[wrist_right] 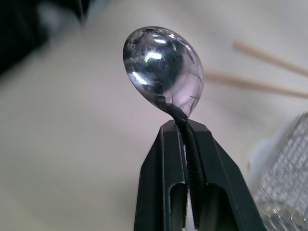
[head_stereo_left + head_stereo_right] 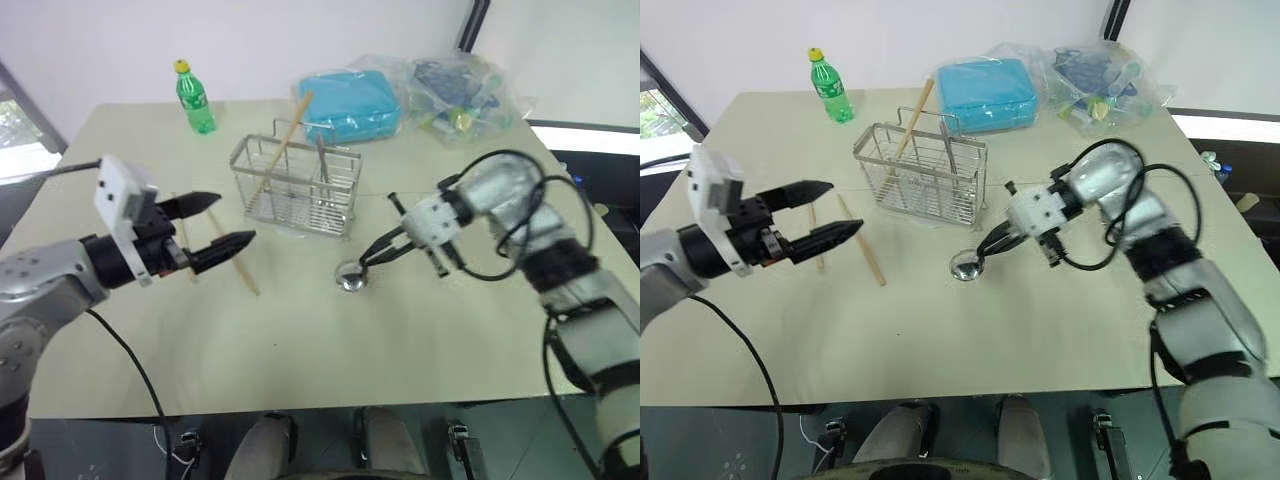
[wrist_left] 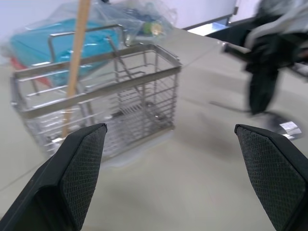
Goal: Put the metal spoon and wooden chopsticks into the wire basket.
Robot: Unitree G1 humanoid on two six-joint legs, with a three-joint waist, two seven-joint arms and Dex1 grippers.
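Right tool (image 1: pixel 185 126) is clamped tight on the shiny silver metal spoon (image 2: pixel 352 276) just behind its bowl, at five o'clock from the silver wire-mesh basket (image 2: pixel 297 186), likely for carrying over. Left tool (image 2: pixel 220 222) hangs wide open and empty above the tan wooden chopsticks (image 2: pixel 238 265) on the beige surface (image 2: pixel 300 340); one chopstick (image 2: pixel 283 145) already leans in the basket.

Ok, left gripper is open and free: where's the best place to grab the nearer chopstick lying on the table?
Grip the chopstick near its middle, coming straight down from above with the open left gripper turned across the stick. It lies flat on the table, thin and straight, so a mid-length pinch should keep it balanced. A second stick lies close beside it, so I'd keep the fingers clear of that one.
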